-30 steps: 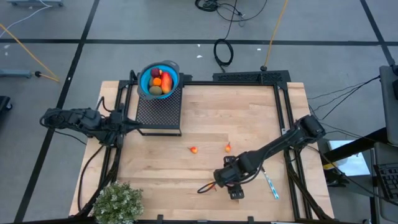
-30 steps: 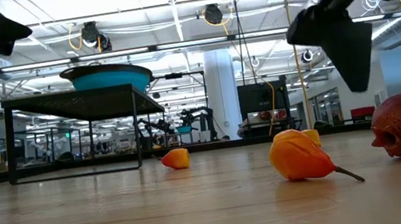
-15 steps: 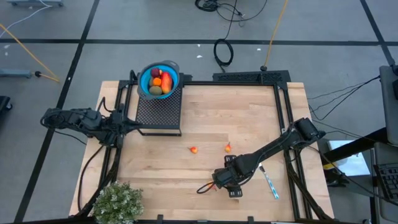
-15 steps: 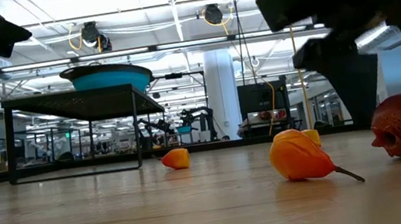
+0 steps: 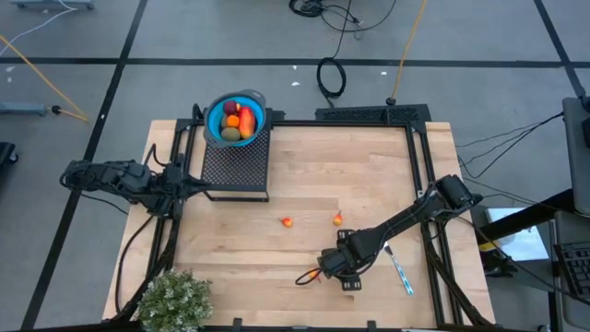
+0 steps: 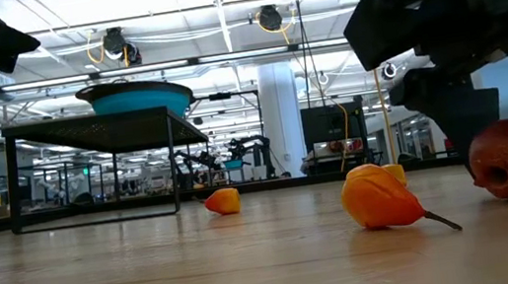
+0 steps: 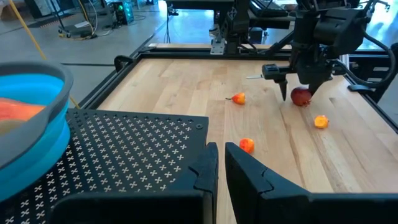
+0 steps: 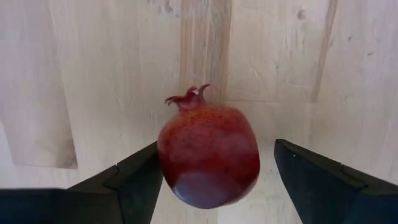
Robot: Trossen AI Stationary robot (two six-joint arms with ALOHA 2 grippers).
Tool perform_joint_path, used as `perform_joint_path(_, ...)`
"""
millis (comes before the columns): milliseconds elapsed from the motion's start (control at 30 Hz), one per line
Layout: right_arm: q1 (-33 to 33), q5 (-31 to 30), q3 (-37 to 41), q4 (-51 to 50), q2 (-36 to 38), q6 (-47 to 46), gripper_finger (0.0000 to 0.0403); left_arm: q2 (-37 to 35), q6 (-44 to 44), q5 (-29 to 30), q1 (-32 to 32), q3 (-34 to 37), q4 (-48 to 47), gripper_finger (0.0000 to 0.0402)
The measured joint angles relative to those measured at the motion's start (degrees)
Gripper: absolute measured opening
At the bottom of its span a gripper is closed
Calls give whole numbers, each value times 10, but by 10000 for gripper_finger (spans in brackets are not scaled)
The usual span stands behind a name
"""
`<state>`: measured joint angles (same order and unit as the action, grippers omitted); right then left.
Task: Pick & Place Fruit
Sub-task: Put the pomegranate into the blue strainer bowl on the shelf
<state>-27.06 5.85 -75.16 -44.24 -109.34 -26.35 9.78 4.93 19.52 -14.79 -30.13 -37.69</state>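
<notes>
Near the front edge of the table, right of its middle, a dark red pomegranate lies on the wood with its crown pointing away from the wrist camera. The right gripper is low over it, jaws spread wide to either side: one finger looks to be touching or almost touching the fruit, the other stands clear, so nothing is gripped yet. Three small orange fruits lie loose nearby. The blue bowl, already holding several fruits, sits on a black mesh stand at the back left corner, where the left gripper waits, narrowly parted. The risk I see: the fruit sits off-centre between the fingers, so closing could roll the round, smooth pomegranate out sideways.
</notes>
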Motion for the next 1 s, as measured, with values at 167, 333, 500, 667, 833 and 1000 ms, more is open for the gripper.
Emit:
perform_joint_path(167, 1, 0, 0, 3, 0, 0, 272, 0, 0, 0, 0, 0, 0, 31)
perform_joint_path(333, 1, 1, 0, 6, 0, 0, 239, 0, 0, 0, 0, 0, 0, 31)
perform_joint_path(500, 1, 2, 0, 19, 6, -1, 194, 0, 0, 0, 0, 0, 0, 31)
perform_joint_path(667, 7, 0, 0, 46, 31, -5, 177, 0, 0, 0, 0, 0, 0, 31)
perform_joint_path(833, 27, -1, 0, 84, 74, -19, 192, 0, 0, 0, 0, 0, 0, 31)
perform_joint_path(1000, 54, -1, 0, 174, 129, -10, 185, 0, 0, 0, 0, 0, 0, 31)
